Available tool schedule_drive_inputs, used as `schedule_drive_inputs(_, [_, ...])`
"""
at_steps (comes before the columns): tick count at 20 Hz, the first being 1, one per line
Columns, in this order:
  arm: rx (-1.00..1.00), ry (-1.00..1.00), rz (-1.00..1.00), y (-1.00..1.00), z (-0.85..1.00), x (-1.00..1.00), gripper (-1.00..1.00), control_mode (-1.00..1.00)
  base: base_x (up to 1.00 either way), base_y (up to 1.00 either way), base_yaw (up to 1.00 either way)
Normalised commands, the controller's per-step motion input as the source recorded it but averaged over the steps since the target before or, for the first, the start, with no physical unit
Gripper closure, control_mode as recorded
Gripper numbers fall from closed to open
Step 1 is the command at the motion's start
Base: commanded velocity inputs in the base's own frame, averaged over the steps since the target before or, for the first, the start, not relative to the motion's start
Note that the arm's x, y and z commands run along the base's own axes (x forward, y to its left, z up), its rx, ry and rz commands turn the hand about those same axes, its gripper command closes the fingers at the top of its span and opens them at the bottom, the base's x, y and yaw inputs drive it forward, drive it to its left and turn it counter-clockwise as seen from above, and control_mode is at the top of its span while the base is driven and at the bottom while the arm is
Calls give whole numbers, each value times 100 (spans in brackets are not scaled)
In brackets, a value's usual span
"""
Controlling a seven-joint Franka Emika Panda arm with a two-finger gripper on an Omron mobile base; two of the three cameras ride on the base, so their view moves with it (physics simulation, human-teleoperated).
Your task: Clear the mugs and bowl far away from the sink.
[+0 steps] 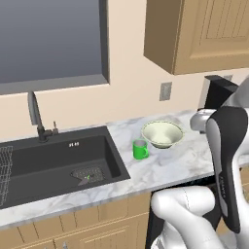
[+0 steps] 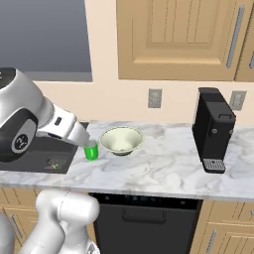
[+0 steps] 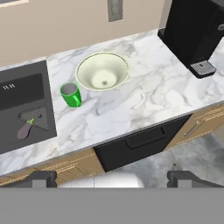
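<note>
Hand view has the gripper (image 3: 111,177) high above the counter (image 3: 144,103) with tips spread apart on nothing, likely to survey: green mug (image 3: 70,94) at ten o'clock beside the sink (image 3: 22,105), bowl (image 3: 103,71) just beyond at eleven.

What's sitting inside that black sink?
In the sink, a wire rack stands at the left end, and a small purple and green item lies on the drain grate. The near wall hides the floor closest to us.
</note>
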Motion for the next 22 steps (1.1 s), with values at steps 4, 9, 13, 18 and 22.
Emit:
schedule_drive_inputs(4, [0,0,1,-26,-30,7,-100,-100,0,0,0])
schedule_drive_inputs(9, [1,-2,0,-38,-33,5,-100,-100,0,0,0])
schedule_drive_inputs(13, [1,-6,0,-32,-42,26,-100,-100,0,0,0])
schedule_drive_inputs(18, [1,-4,1,-23,-33,51,-100,-100,0,0,0])
schedule_drive_inputs(22, [0,0,2,-23,-37,52,-100,-100,0,0,0])
